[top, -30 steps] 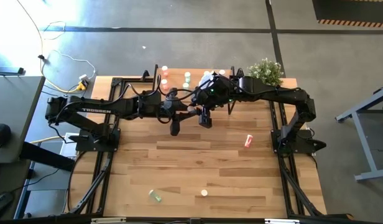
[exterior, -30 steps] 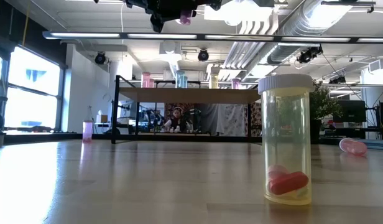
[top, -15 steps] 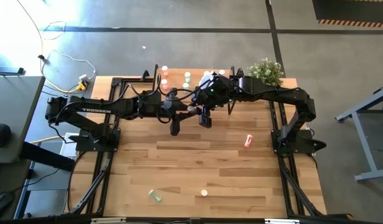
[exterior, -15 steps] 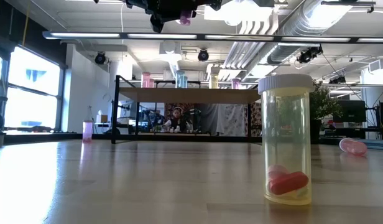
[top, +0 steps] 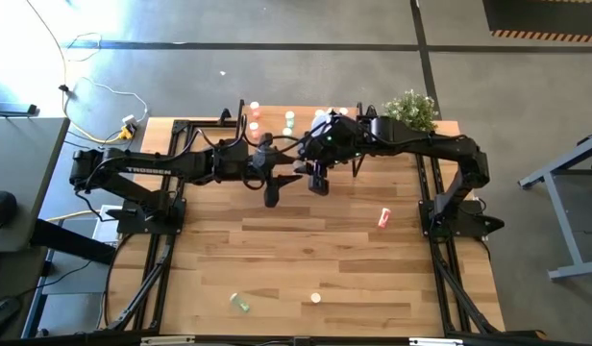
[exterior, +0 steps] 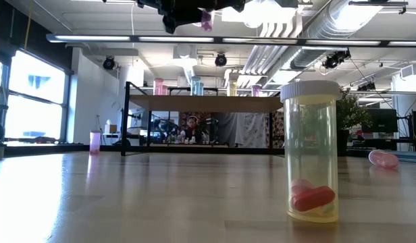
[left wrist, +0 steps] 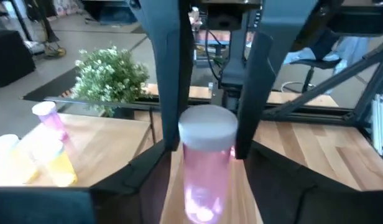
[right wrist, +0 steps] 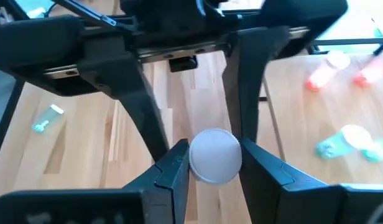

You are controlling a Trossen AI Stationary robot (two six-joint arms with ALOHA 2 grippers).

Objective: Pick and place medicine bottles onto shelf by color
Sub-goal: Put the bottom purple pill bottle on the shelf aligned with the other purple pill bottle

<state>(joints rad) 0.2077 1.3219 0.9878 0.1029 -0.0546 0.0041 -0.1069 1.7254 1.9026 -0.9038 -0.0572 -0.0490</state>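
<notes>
High above the table's far middle, my two grippers meet around a pink medicine bottle (left wrist: 206, 168) with a white cap. My right gripper (right wrist: 215, 163) is shut on it. My left gripper (left wrist: 207, 158) is open, its fingers standing on either side of the bottle's body with a gap. In the high view the left gripper (top: 286, 173) and right gripper (top: 313, 177) face each other. The bottle shows at the top of the low view (exterior: 206, 19). The shelf (exterior: 194, 102) stands at the far edge with several bottles upright on it. My right gripper pinches the bottle's white cap (right wrist: 215, 155) between its two fingers, one on each side of the cap. The cap's top faces my right wrist camera, and the pink body reaches away toward my left gripper. The bottle hangs clear of the table and shelf.
A yellow bottle (exterior: 310, 152) stands upright near the front edge, a green one (top: 241, 303) lies to its left, and a red one (top: 383, 218) lies right of centre. A pink bottle (exterior: 94, 142) stands far left. A potted plant (top: 411, 109) is at the far right corner.
My left gripper has opened and let go of the pink bottle, which stays in my right gripper's hold. Both arms have kept their place, and the bottle has shifted only slightly.
</notes>
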